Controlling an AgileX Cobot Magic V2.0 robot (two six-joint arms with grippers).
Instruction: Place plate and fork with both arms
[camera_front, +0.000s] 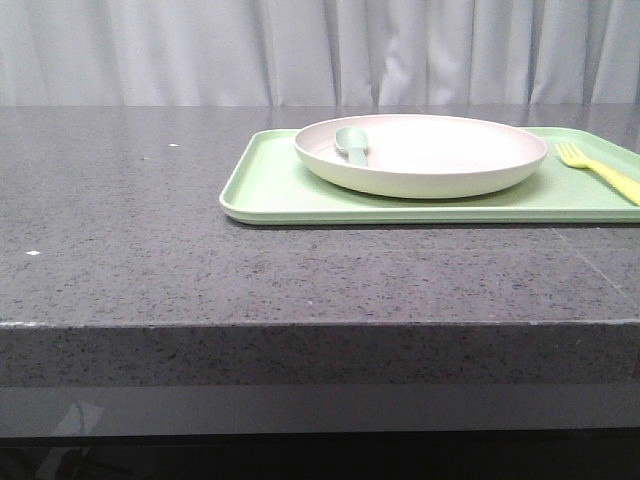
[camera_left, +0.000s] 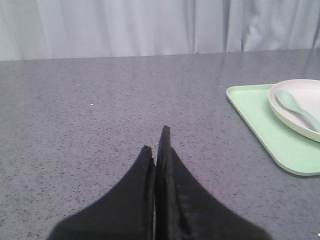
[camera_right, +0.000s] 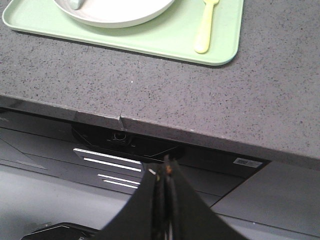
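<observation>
Both black grippers, left (camera_left: 159, 142) and right (camera_right: 165, 167), sit closed and empty; on the rectangular light green tray (camera_front: 270, 185), the round off-white plate (camera_front: 440, 155) holds a pale green spoon (camera_front: 352, 145), the yellow plastic fork (camera_front: 598, 172) just beside the plate.

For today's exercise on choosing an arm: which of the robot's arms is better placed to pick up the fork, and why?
Probably the right. The fork lies on the tray, on the right of the plate; the right gripper, shut, faces that end. The left gripper, also shut, sits over bare counter beyond the tray's other end.

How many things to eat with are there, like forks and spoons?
2. The small green spoon lies in the plate, at its left side. The yellow fork lies on the green tray, right of the plate. Nothing seems hidden.
</observation>
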